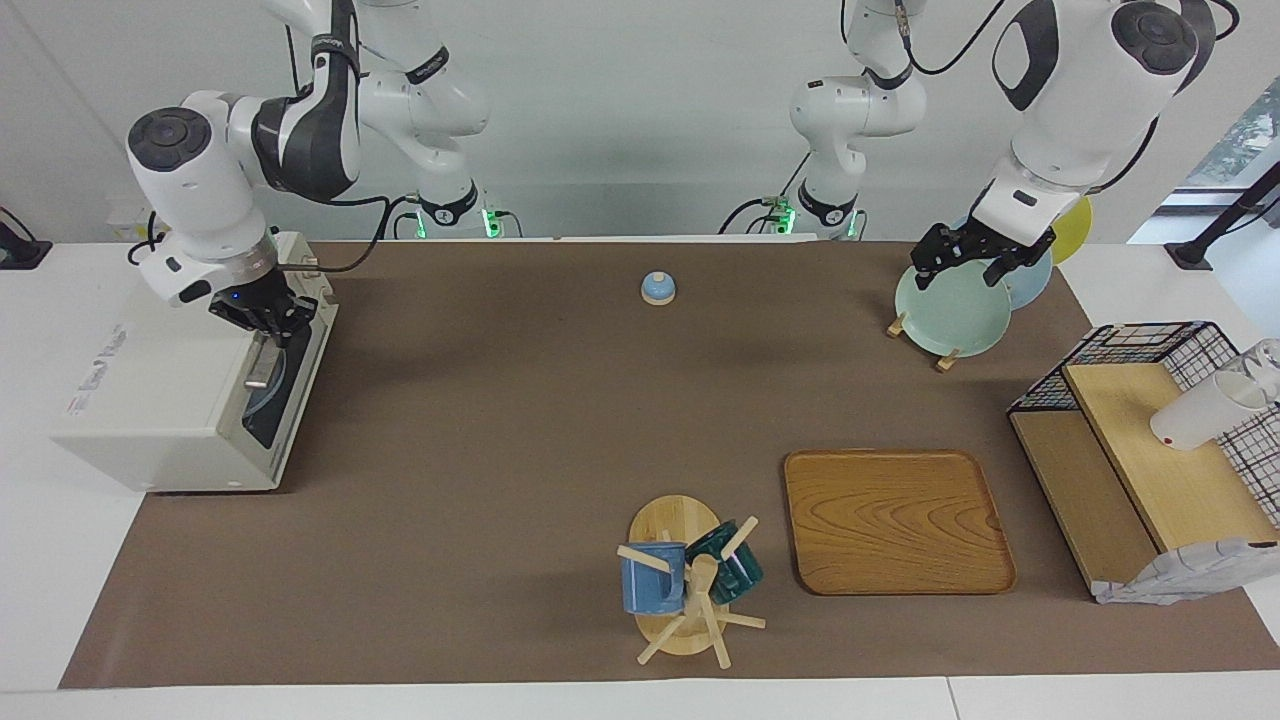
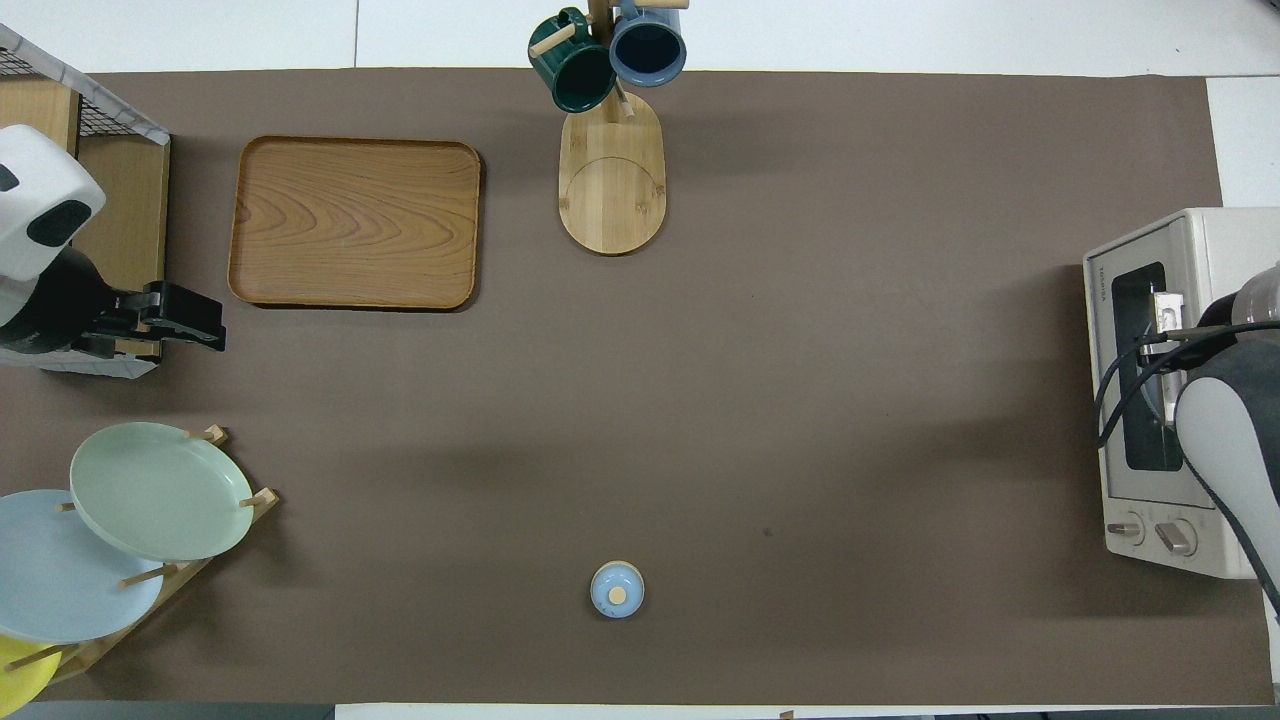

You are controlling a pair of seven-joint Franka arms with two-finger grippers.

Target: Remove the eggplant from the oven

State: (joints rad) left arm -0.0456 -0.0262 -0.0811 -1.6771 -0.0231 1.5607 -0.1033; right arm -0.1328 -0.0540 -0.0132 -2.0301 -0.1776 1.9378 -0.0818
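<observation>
Brown matting covered our table as the right gripper (image 1: 268,318) met the toaster oven (image 1: 160,400) door handle (image 1: 262,368).
We couldn't tell its finger spread; the eggplant stayed unseen, presumably inside. The left gripper (image 1: 975,262), fingers parted, waited over the plate rack (image 1: 945,345).

Facing cam sits high across the table (image 1: 520,420) looking back at the 2 arm bases, overhead cam looks steeply down from the robots' end, both set well back, sharing the whole brown mat w/ oven (image 1: 180,400) & tray (image 1: 895,520)
</observation>
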